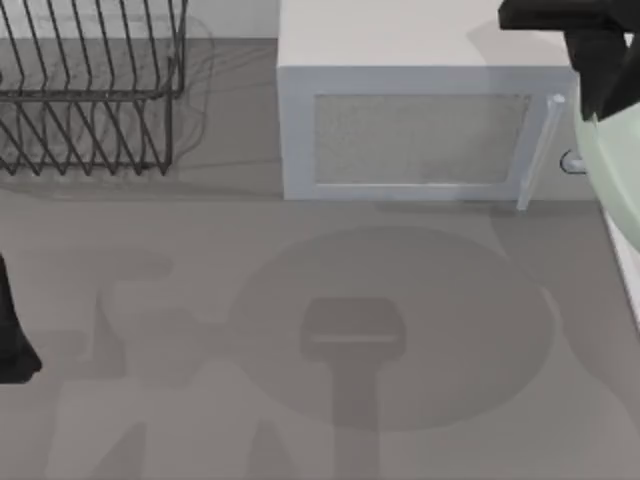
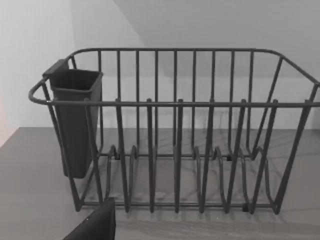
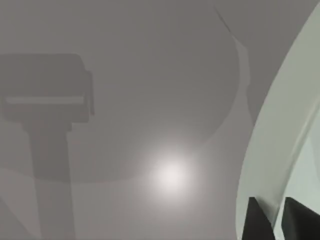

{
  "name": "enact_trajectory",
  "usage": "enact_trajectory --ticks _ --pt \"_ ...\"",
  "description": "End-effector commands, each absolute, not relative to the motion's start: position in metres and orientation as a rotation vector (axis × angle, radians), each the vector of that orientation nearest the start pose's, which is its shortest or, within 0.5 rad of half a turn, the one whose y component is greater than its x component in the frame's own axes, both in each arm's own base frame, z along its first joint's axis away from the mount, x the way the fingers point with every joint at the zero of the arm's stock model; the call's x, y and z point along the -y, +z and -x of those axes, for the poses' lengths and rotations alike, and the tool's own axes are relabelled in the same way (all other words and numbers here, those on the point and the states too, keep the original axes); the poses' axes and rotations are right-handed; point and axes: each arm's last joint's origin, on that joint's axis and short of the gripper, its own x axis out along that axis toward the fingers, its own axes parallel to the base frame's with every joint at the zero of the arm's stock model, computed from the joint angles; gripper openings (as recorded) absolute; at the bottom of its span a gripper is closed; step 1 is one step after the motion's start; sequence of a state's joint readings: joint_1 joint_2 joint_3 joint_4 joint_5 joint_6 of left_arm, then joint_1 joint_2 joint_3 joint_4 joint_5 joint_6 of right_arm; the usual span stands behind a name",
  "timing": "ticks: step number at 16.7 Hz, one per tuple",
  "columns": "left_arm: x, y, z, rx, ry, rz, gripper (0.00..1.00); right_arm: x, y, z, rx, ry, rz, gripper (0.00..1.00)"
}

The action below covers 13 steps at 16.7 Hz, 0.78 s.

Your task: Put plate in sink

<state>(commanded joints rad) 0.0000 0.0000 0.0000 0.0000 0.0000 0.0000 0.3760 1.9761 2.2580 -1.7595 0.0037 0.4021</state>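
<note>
The smooth mint-green plate (image 1: 618, 170) is cut off at the table's right edge; the right gripper (image 3: 272, 220) pinches its rim. The left arm (image 1: 12, 335) sits parked at left; whether its claw is spread cannot be told.

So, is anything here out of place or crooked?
Nothing looks spilled or damaged. The plate hangs off the table's right edge, gripped at its rim by the right pincer. The dish rack stands upright.

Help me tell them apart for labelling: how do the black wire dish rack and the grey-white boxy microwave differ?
The black wire dish rack is open bars, seen through to the table; the grey-white boxy microwave is solid-walled. The rack is dark, the microwave pale. The rack is at the table's left, the microwave right of it. Both stand along the far edge.
</note>
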Motion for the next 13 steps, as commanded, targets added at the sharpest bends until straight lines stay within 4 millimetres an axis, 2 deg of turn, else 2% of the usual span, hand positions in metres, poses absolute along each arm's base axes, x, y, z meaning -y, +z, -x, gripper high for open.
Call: enact_trajectory --ticks 4,8,11,13 --pt "0.001 0.16 -0.106 0.0 0.0 0.0 1.0 -0.138 0.372 -0.329 -1.476 0.015 -0.039 0.0" --pt "0.001 0.16 -0.106 0.0 0.0 0.0 1.0 -0.12 0.393 -0.333 -1.387 0.001 -0.051 0.0" --pt "0.001 0.16 -0.106 0.0 0.0 0.0 1.0 -0.1 0.397 -0.36 -1.314 -0.016 -0.044 0.0" --pt "0.001 0.16 -0.106 0.0 0.0 0.0 1.0 -0.076 0.383 -0.392 -1.298 -0.043 -0.035 0.0"
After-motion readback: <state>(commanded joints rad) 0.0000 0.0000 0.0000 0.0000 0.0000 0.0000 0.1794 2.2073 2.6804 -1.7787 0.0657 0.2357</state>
